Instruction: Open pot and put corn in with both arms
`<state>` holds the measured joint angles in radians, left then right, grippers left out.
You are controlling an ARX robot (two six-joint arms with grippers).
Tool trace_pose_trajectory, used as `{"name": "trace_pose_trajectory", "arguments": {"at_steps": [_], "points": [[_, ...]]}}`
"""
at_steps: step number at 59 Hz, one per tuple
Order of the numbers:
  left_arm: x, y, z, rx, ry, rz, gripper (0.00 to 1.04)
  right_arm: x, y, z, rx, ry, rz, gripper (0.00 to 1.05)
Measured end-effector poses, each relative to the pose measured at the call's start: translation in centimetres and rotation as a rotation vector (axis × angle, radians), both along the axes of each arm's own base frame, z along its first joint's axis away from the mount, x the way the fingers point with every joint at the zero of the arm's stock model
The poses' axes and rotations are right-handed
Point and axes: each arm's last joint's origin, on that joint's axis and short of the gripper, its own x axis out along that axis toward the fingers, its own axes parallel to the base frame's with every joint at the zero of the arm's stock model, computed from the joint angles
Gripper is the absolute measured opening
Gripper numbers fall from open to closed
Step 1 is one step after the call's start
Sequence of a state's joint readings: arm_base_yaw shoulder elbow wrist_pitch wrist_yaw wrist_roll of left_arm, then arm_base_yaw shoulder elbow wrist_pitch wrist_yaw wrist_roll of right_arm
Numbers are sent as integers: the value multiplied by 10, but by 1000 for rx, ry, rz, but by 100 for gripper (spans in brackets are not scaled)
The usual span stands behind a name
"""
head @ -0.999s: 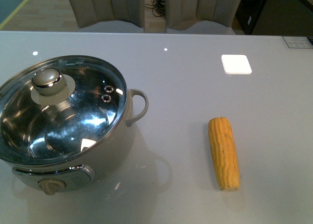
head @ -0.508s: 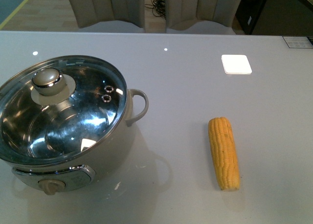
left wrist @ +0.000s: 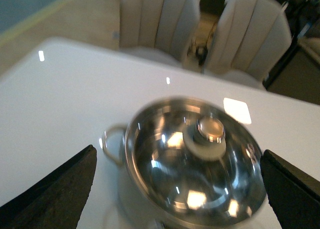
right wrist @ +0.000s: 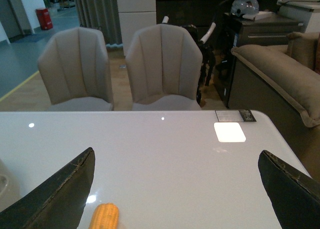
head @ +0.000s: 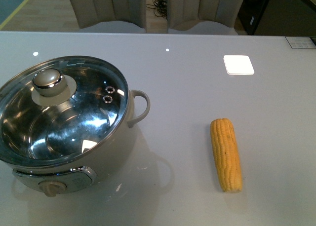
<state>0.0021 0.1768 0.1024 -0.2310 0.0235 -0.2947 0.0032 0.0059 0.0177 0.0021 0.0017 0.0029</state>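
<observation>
Ahead of the left gripper [left wrist: 177, 154], jaws spread wide, sits the pot [head: 117, 153], lid knob [left wrist: 211, 130] up top. Right gripper [right wrist: 176, 153] gapes too; the corn [head: 226, 154] lies on its side of the table [head: 187, 88], lengthwise away from the robot, well apart from the pot.

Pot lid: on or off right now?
On. The lid sits flat across the rim of the pot, its knob on top. The corn lies outside, beside the pot.

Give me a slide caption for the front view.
Lidded pot sits left of a corn cob on the grey table.
</observation>
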Motion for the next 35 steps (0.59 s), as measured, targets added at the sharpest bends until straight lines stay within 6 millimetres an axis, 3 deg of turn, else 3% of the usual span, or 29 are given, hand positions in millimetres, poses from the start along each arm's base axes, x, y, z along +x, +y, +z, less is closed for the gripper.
{"name": "trace_pose_trajectory", "arguments": {"at_steps": [14, 35], "points": [[26, -5, 6, -124, -3, 16, 98, 0, 0, 0, 0, 0, 0, 96], [125, -34, -15, 28, 40, -136, 98, 0, 0, 0, 0, 0, 0, 96]]}}
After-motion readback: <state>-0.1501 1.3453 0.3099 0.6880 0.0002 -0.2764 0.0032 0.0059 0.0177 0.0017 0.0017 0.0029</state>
